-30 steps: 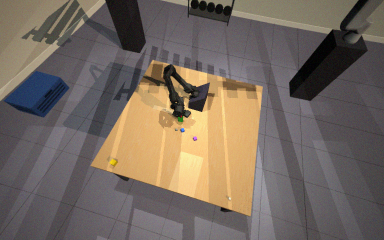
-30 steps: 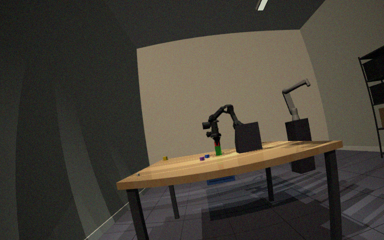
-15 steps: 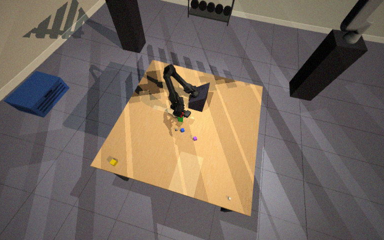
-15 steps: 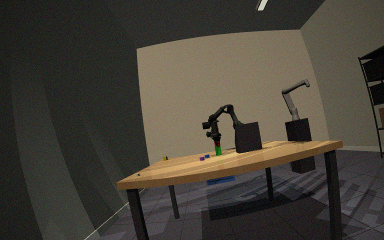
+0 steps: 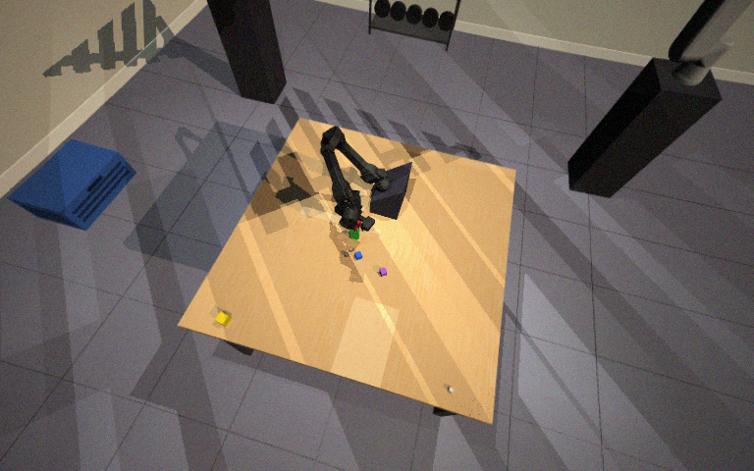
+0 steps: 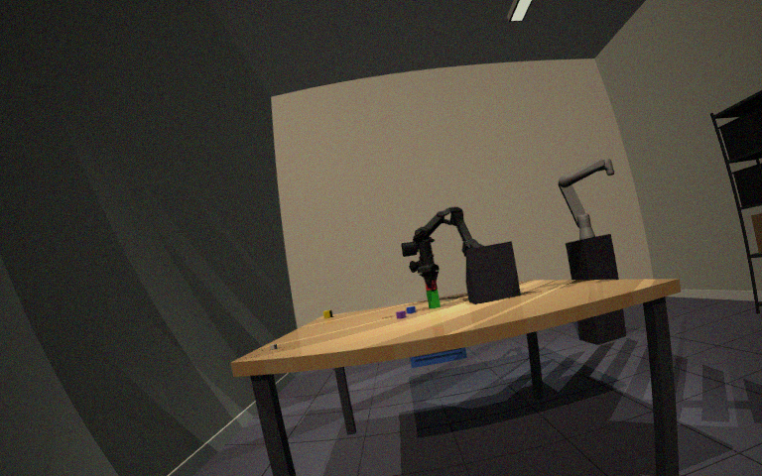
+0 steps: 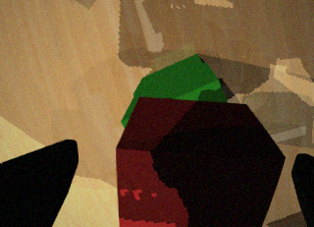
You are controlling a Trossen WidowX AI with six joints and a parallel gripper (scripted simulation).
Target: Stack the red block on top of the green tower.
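Note:
The green tower (image 5: 354,235) (image 6: 434,299) (image 7: 177,82) stands upright on the table (image 5: 428,327) (image 6: 585,306). The red block (image 6: 431,285) (image 7: 147,178) sits on top of the tower, seen in the exterior view directly above the green. In the wrist view it covers most of the tower's top. My gripper (image 7: 189,160) is open around the red block, with a gap between the block and each black fingertip. The faces between the red block and the tower are hidden in the wrist view.
A blue block (image 5: 358,255) (image 6: 411,309) and a purple block (image 5: 383,272) (image 6: 400,314) lie near the tower. A yellow block (image 5: 223,318) (image 6: 327,314) lies near a table corner. A dark box (image 5: 392,192) (image 6: 492,272) stands beside the arm.

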